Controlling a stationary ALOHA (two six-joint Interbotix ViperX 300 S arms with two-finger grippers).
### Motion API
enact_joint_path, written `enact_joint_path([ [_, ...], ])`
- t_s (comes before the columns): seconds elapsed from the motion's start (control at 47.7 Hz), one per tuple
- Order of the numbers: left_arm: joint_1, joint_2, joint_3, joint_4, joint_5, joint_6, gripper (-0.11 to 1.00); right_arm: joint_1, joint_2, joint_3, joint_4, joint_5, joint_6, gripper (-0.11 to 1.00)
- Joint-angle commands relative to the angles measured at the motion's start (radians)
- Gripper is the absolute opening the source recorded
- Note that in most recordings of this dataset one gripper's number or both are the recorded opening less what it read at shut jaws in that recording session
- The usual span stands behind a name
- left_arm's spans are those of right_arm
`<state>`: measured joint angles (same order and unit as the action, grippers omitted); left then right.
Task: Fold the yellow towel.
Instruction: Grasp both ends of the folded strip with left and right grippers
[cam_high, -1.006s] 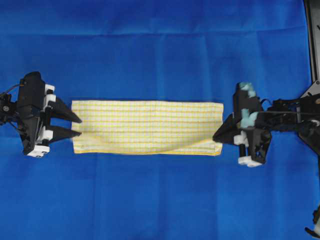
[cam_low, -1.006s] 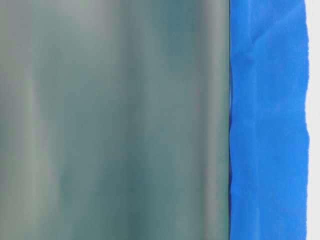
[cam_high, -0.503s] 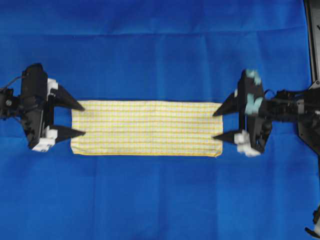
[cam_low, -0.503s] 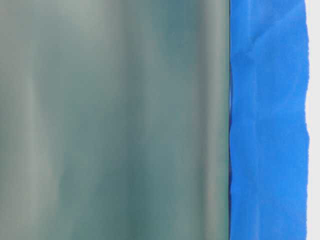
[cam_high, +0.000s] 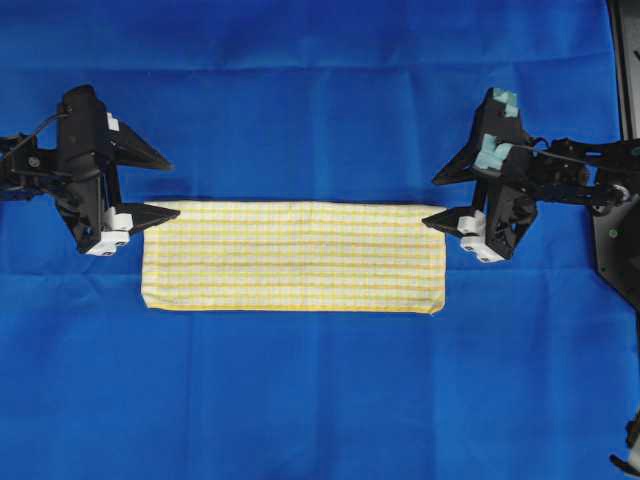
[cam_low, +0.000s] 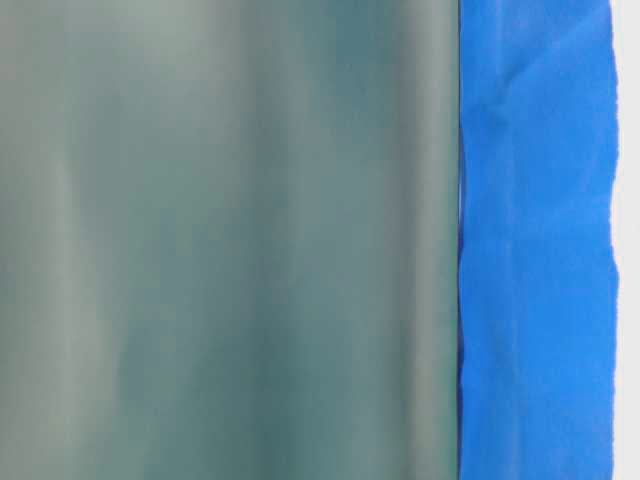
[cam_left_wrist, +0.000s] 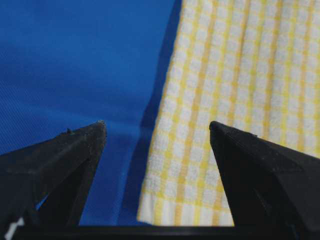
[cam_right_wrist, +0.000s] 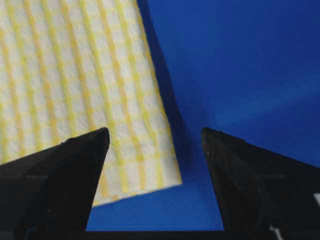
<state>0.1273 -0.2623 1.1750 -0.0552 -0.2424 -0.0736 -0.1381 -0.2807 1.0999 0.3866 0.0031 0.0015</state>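
Observation:
The yellow towel (cam_high: 293, 257) lies flat on the blue cloth as a long folded strip running left to right. My left gripper (cam_high: 172, 187) is open just off its far left corner, one finger over the towel's left end and the other over bare blue cloth. In the left wrist view the towel (cam_left_wrist: 240, 75) fills the right side between and beyond the open gripper (cam_left_wrist: 157, 124). My right gripper (cam_high: 430, 201) is open at the far right corner. In the right wrist view the towel (cam_right_wrist: 75, 75) corner sits between the open gripper (cam_right_wrist: 155, 130) fingers. Neither holds anything.
The large blue cloth (cam_high: 320, 100) covers the whole table around the towel. A dark frame edge (cam_high: 625, 70) runs down the far right. The table-level view shows only a blurred grey-green surface (cam_low: 230, 240) and a strip of blue cloth (cam_low: 530, 240).
Both grippers opened, letting go of the towel's ends, and moved toward the far edge of the strip. The towel settled flat, its diagonal crease gone.

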Motion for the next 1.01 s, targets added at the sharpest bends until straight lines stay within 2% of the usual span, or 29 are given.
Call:
enact_joint_path([
  [0.0,0.009,0.034,-0.015,0.003,-0.012,0.002,0.79,-0.009,0.031,-0.017,-0.002,-0.015,-0.002,0.74],
  [0.251,0.011,0.16,-0.006,0.002,-0.048,-0.009,0.79,-0.011,0.135,-0.02,0.002,-0.046,0.003,0.74],
  [0.461,0.011,0.196,-0.002,0.002,-0.048,-0.014,0.78,-0.011,0.14,-0.015,0.003,-0.046,0.005,0.73],
  [0.608,0.011,0.19,0.005,0.002,-0.031,-0.014,0.74,-0.011,0.14,-0.014,0.003,-0.046,0.005,0.73],
  [0.691,0.011,0.189,0.002,0.002,-0.008,-0.014,0.67,-0.011,0.14,-0.014,0.002,-0.046,0.003,0.7],
  [0.775,0.002,0.189,-0.003,0.002,0.031,-0.012,0.5,-0.011,0.141,-0.014,0.002,-0.046,0.002,0.59],
  [0.901,-0.015,0.178,-0.008,0.002,0.1,-0.003,0.18,-0.011,0.14,-0.012,0.0,-0.044,-0.002,0.21],
  [0.985,-0.02,0.158,-0.012,0.002,0.135,0.0,0.02,-0.011,0.141,-0.014,0.0,-0.044,-0.002,0.03],
])
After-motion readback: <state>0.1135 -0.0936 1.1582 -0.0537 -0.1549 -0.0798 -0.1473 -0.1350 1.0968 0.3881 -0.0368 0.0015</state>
